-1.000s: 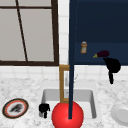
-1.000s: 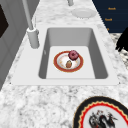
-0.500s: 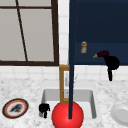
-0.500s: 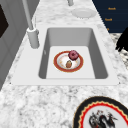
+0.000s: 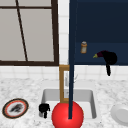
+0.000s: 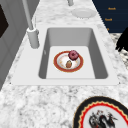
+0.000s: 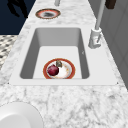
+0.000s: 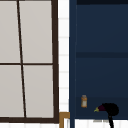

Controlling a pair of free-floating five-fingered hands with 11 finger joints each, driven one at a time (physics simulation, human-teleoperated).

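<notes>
My right hand (image 5: 111, 58) is up at the open dark blue cabinet (image 5: 100, 25), reaching for a purple eggplant (image 5: 100, 54) whose green tip points left. The upper view shows the same hand (image 8: 111, 110) and the eggplant (image 8: 101, 108) lying on the cabinet's bottom shelf. A small jar (image 5: 83, 47) stands on that shelf to the left of the eggplant. My left hand (image 5: 44, 108) hangs by the sink's left front corner with relaxed fingers, holding nothing. In the right side view it (image 7: 17, 7) floats in front of the counter, near the patterned plate (image 7: 48, 13).
In the sink (image 6: 100, 50) lies a red-rimmed plate (image 6: 56, 62) carrying a dark red fruit (image 6: 73, 55) and a brown item (image 6: 68, 64). The faucet (image 6: 32, 37) stands behind the basin. A patterned plate (image 5: 15, 108) sits on the left counter, a white plate (image 5: 121, 113) on the right. The cabinet door's edge (image 5: 72, 62) stands over the sink.
</notes>
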